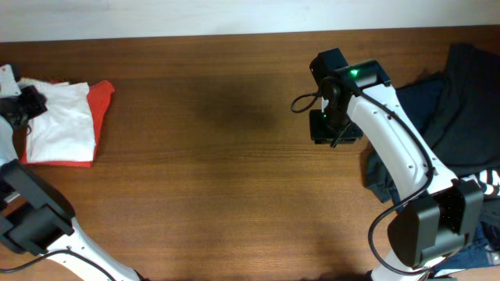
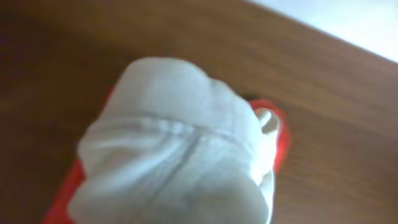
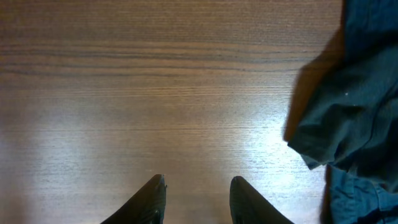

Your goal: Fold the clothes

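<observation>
Setting: a brown wooden table (image 1: 219, 156) seen from above, with one robot arm at each side.
White garment (image 1: 58, 129): folded into a rough rectangle at the upper left of the overhead frame. It lies on a red garment (image 1: 102, 95) that shows along its right and bottom edges.
Left gripper (image 1: 26, 101): black, at the left edge of the white garment. Its jaws are closed, but whether cloth is pinched between them cannot be told. Its wrist camera is filled by bunched white fabric with red beneath.
Right gripper (image 3: 196, 198): over bare wood right of centre, fingertips apart with nothing between them.
Dark clothes (image 1: 461, 94): a loose navy and black heap at the right edge, just beside the right arm.
Striped cloth (image 1: 490, 182): black and white, at the lower right edge.
</observation>
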Available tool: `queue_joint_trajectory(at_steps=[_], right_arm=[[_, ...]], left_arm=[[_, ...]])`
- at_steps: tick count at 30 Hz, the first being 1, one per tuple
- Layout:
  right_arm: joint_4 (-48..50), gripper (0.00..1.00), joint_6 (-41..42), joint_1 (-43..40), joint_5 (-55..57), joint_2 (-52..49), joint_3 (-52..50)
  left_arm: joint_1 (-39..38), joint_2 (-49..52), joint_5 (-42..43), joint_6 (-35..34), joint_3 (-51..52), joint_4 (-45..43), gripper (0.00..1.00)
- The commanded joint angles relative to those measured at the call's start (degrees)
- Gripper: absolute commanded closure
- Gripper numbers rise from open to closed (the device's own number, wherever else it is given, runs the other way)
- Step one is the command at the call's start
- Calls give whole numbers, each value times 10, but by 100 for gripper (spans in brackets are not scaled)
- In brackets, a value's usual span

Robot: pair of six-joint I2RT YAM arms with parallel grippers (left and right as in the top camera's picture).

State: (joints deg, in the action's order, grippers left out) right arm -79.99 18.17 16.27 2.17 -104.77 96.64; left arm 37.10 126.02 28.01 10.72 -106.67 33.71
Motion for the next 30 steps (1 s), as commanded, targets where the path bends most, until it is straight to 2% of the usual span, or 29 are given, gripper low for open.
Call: queue_joint_trajectory(at_steps=[1, 2, 3, 7, 9, 14, 15, 16, 17, 18, 21, 22, 23, 25, 27, 28, 30], right_arm=[[-1, 62, 3, -2, 11, 9, 8], [-2, 62, 3, -2, 11, 9, 8], [-2, 62, 3, -2, 11, 9, 8], [-1, 62, 3, -2, 11, 9, 8], [0, 62, 3, -2, 11, 9, 8], [0, 62, 3, -2, 11, 9, 8], [0, 62, 3, -2, 11, 9, 8], [0, 62, 3, -2, 11, 9, 8], [-2, 62, 3, -2, 11, 9, 8], [-2, 62, 3, -2, 11, 9, 8], [-2, 62, 3, -2, 11, 9, 8], [-1, 53, 3, -2, 11, 8, 8], [0, 52, 3, -2, 11, 5, 8], [1, 48, 3, -2, 1, 0, 7], [18, 36, 3, -14, -73, -1, 7], [26, 27, 0, -46, -128, -1, 7], [10, 21, -40, -101, -195, -1, 7]], left_arm=[[-1, 1, 229, 59, -5, -5, 100], [-1, 0, 252, 59, -8, -5, 100], [-1, 0, 237, 59, -10, -5, 100], [-1, 0, 96, 59, -10, 24, 100], [-1, 0, 85, 59, -10, 26, 100], [-1, 0, -22, 59, -10, 30, 100], [1, 0, -76, 54, -10, 16, 54], [7, 0, -144, -19, -10, -4, 4], [21, 0, -159, -107, -12, -33, 1], [28, 0, -92, -108, -20, -59, 1], [21, -4, 56, -105, -71, -54, 1], [9, -14, 105, -105, -73, -51, 1], [-9, -21, 120, -93, -73, -34, 1], [-64, -23, 109, -57, -73, 42, 1], [-165, -23, -5, -31, -73, 160, 1], [-213, -23, -43, -31, -73, 222, 1], [-311, -23, -141, -38, -73, 350, 1]])
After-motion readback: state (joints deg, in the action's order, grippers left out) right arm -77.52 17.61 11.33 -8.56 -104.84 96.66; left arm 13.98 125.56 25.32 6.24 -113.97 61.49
